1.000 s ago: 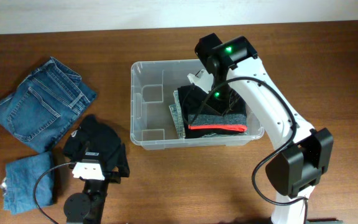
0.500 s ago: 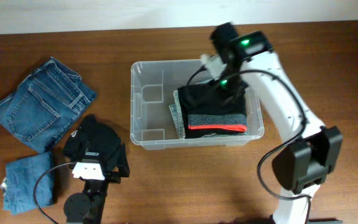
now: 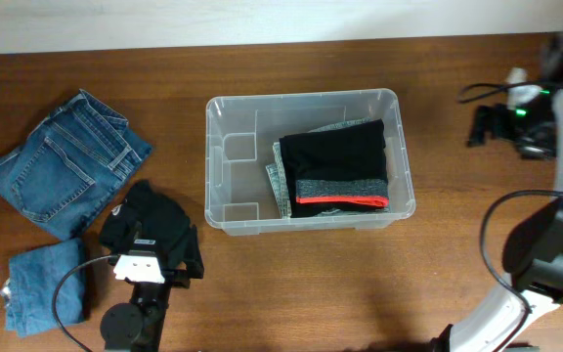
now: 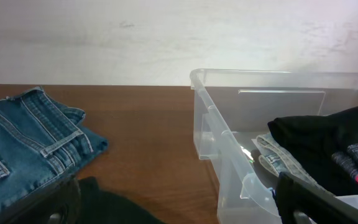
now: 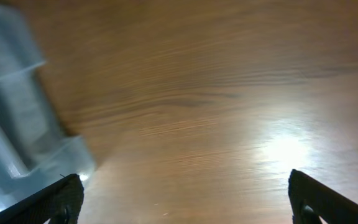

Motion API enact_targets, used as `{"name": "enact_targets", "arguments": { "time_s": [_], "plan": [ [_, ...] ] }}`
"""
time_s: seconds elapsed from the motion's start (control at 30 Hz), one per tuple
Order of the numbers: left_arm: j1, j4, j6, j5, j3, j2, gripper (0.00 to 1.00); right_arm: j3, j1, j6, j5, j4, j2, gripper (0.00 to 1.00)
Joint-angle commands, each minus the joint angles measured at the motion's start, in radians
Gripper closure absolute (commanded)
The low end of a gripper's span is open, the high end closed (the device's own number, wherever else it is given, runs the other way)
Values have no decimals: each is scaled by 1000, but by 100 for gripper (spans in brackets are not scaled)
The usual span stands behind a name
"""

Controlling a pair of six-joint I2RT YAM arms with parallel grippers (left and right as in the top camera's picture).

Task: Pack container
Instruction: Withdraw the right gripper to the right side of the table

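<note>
Folded black garment [image 3: 340,156] in container [image 3: 235,182]

No writing, brand, number or sign can be read in any view. A small pale tag [image 3: 143,242] on the crumpled black garment [image 3: 159,220], which lies on the brown wooden tabletop [image 3: 291,284], is too small to make out. The pale rectangular patch [image 4: 281,94] on the wall of the clear plastic rectangular bin [image 4: 229,146] shows no legible lettering.
</note>
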State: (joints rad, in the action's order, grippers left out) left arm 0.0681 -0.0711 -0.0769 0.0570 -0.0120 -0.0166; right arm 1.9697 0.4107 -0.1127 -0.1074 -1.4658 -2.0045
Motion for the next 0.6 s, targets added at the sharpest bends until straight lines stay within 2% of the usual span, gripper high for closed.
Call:
{"name": "enact_targets", "arguments": {
  "time_s": [0.0, 0.23, 0.57],
  "plan": [
    [1, -5, -13, 18, 3, 3, 0, -8, 106, 2, -13, 8, 6, 2],
    [1, -5, -13, 18, 3, 3, 0, -8, 251, 2, -13, 9, 6, 2],
    [1, 26, -13, 2, 3, 3, 0, -8, 277, 2, -13, 8, 6, 2]
  ]
}}
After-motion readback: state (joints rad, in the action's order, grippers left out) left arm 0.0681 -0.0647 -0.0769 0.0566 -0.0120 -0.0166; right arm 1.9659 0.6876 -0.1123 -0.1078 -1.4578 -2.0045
